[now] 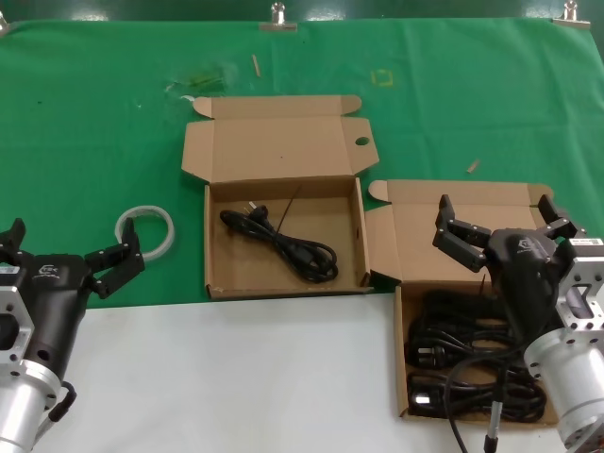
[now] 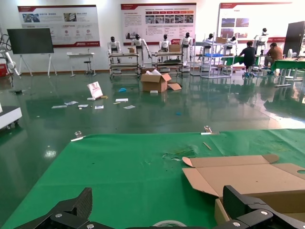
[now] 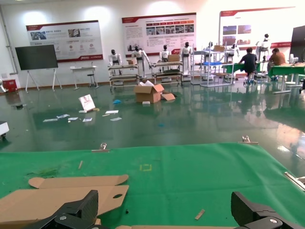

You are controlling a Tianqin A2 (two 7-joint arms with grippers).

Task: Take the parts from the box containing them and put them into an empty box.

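The right cardboard box [image 1: 400,377] holds several coiled black power cords [image 1: 472,363]. The middle cardboard box [image 1: 215,283], lid open, holds one black cord [image 1: 283,243]. My right gripper [image 1: 495,215] is open and empty, hovering over the right box's back wall and lid. In the right wrist view the right gripper [image 3: 167,210] shows its spread fingertips [image 3: 86,205] above the green cloth, with the middle box's lid [image 3: 52,195] beside it. My left gripper [image 1: 74,243] is open and empty at the near left; the left wrist view also shows the left gripper [image 2: 162,210], spread wide.
A white ring of tape [image 1: 146,229] lies on the green cloth between the left gripper and the middle box; it also shows in the left wrist view [image 2: 169,223]. A white table surface [image 1: 236,377] runs along the front. Small scraps [image 1: 472,167] lie on the cloth.
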